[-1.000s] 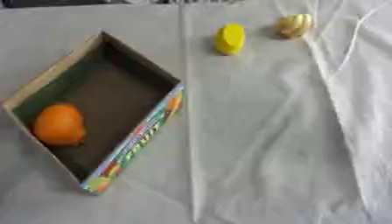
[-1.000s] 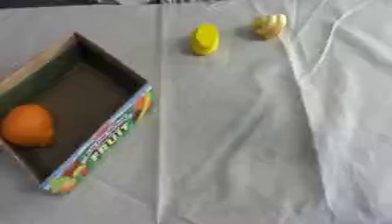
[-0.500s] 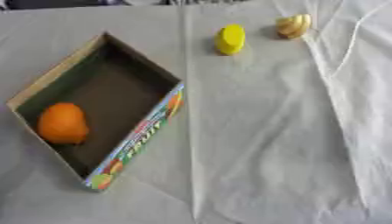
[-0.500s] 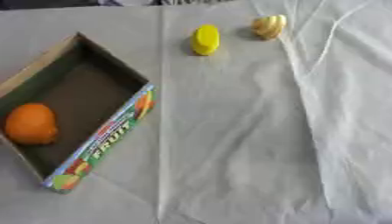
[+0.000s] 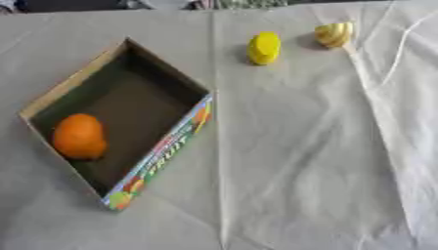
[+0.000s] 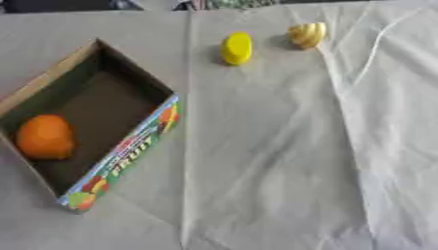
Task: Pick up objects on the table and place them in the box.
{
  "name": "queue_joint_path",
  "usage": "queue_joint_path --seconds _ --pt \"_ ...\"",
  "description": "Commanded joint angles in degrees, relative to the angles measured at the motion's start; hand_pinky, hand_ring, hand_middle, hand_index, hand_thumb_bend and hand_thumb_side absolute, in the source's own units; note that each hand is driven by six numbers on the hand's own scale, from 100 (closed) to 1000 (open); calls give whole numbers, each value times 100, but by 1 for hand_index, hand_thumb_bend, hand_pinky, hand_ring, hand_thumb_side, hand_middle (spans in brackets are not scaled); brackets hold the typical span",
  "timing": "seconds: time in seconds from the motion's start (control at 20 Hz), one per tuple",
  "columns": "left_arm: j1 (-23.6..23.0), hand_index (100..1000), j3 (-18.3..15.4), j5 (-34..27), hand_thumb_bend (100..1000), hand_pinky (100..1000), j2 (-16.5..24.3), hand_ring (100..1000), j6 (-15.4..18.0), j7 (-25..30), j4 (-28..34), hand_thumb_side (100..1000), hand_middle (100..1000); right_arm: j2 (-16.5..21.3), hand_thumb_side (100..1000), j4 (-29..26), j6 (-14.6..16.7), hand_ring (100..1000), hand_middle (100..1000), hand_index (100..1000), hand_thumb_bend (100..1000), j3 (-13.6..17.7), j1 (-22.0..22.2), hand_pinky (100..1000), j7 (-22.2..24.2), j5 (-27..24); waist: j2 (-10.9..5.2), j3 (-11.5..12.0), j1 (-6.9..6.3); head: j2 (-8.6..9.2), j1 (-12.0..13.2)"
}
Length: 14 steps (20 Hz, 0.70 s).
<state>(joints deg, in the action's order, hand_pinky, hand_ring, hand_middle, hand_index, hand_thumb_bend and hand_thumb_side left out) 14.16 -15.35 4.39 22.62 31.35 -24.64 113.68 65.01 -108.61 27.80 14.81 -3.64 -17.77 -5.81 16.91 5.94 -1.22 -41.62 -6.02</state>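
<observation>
An open cardboard box (image 5: pixel 163 146) with a colourful printed side lies askew on the left of the table. An orange fruit (image 5: pixel 79 136) sits inside it at the near left end. A yellow oval object (image 5: pixel 263 48) lies on the cloth at the far middle. A pale yellow ribbed object (image 5: pixel 334 34) lies just to its right. Neither of my hands shows in either view.
A wrinkled white cloth (image 5: pixel 325 156) covers the table, with creases running down the middle and the right side. Dark shapes show at the far edge (image 5: pixel 68 5).
The whole picture has shifted slightly to the right, so the camera has moved. The box, the fruit and the two yellow objects keep their places relative to each other.
</observation>
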Motion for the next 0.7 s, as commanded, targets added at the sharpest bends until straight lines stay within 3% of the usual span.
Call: queue_joint_path --seconds 0.05,0.2,0.35,0.55,0.7 --pt "24 873 22 -56 169 812 140 789 -9 63 91 374 749 730 455 1053 -375 1000 716 862 100 -136 -558 878 377 -589 -129 35 21 -22 -78" --pt "46 873 71 -110 169 811 143 789 -22 129 91 375 749 973 449 2382 -278 1000 759 892 100 -474 -1296 889 1106 -788 -159 110 39 -24 -163" --pt "84 873 134 -176 166 811 153 789 -19 215 91 375 750 970 443 3430 -28 1000 787 918 100 -776 -1983 896 1815 -560 -174 189 65 -35 -238" --pt "115 872 179 -247 159 811 160 789 -16 305 91 382 749 732 347 4230 280 1000 815 946 100 -1093 -2764 901 2483 51 -175 232 92 -67 -330" --pt "131 872 195 -290 154 811 156 789 -14 359 91 385 749 526 331 4486 498 1000 827 954 100 -1282 -3170 903 2765 613 -158 258 109 -50 -402"
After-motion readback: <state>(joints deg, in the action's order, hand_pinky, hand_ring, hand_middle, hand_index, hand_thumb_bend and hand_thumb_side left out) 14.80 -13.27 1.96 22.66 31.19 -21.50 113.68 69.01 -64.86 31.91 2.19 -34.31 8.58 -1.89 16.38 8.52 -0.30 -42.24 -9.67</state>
